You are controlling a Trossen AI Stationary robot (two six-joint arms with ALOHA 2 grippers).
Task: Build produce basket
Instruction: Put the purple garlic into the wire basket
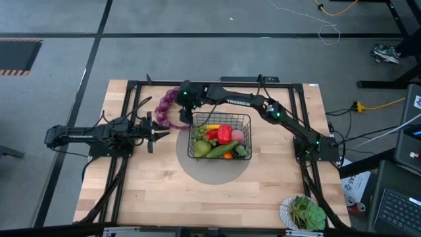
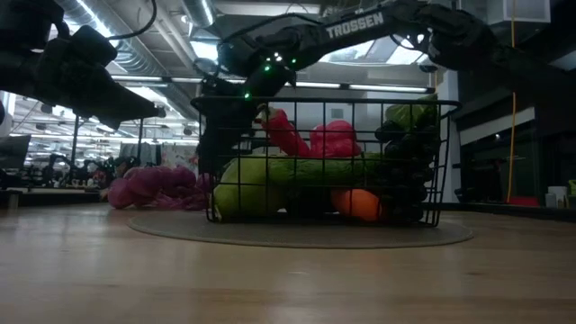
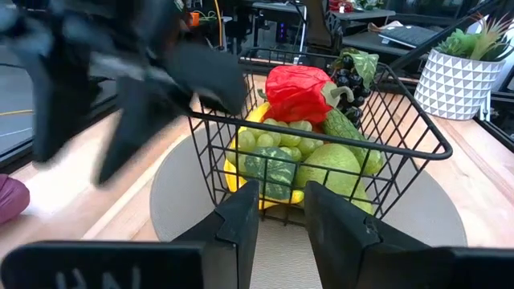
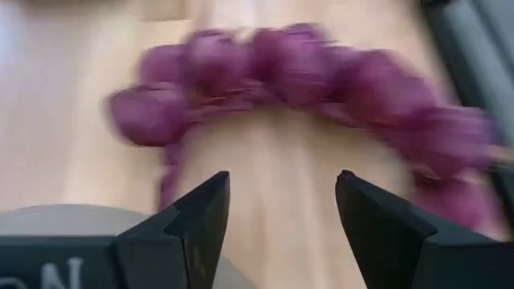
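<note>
Your basket (image 1: 220,136) sits on the round grey mat (image 1: 214,172) at the middle of the surface (image 1: 151,191), already well filled: a red pepper (image 1: 224,133), light green grapes (image 3: 277,138), a pear (image 3: 331,172), dark grapes (image 3: 350,74) and something orange (image 2: 361,204) low inside. The one piece of produce not yet in is the purple onion string (image 1: 167,108), curled on the wood just beyond the basket's far left corner.

That string looks like the step in hand. Your right gripper (image 4: 281,210) hangs above it with its jaws spread and nothing between them; the string arcs across the right wrist view just ahead of the fingertips, apart from them.

Your left gripper (image 3: 281,210) waits to the left of the basket, pointed at it, jaws parted by a narrow gap and empty.

For the next move, bring the right jaws down over one thick part of the string's curve and close there, not over the bare wood inside the loop. The string looks limp, so expect it to dangle: lift it high enough to clear the wire rim, then carry it right and nearer and lower it onto the pile.
</note>
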